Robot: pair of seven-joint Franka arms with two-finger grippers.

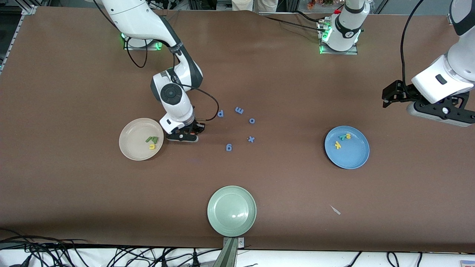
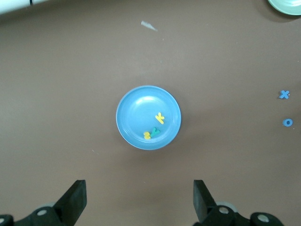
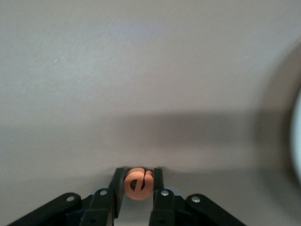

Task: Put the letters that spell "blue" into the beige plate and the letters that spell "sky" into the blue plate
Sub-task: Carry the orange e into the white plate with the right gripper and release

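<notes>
Pale green plate [image 1: 231, 211] sits nearest the camera on my desk [image 1: 74, 193], small scrap [image 1: 335, 210] beside it toward the left arm's end. Farther back: blue letters g [image 1: 229, 147], x [image 1: 251, 139], o [image 1: 252, 120], m [image 1: 239, 110], p [image 1: 220, 113], loose between the plates. Beige plate [image 1: 140, 139] holds green b [image 1: 152, 139], l, yellow u [image 1: 152, 146]. Blue plate [image 1: 347, 147] holds s [image 1: 343, 137], k [image 1: 337, 145], y [image 1: 348, 136]. Right gripper [image 3: 137, 184] is down just beside the beige plate, fingers pinched on the orange e [image 3: 138, 183]. Left gripper [image 2: 139, 200] waits above the desk, fingers wide apart, nothing held. No readable labels.
</notes>
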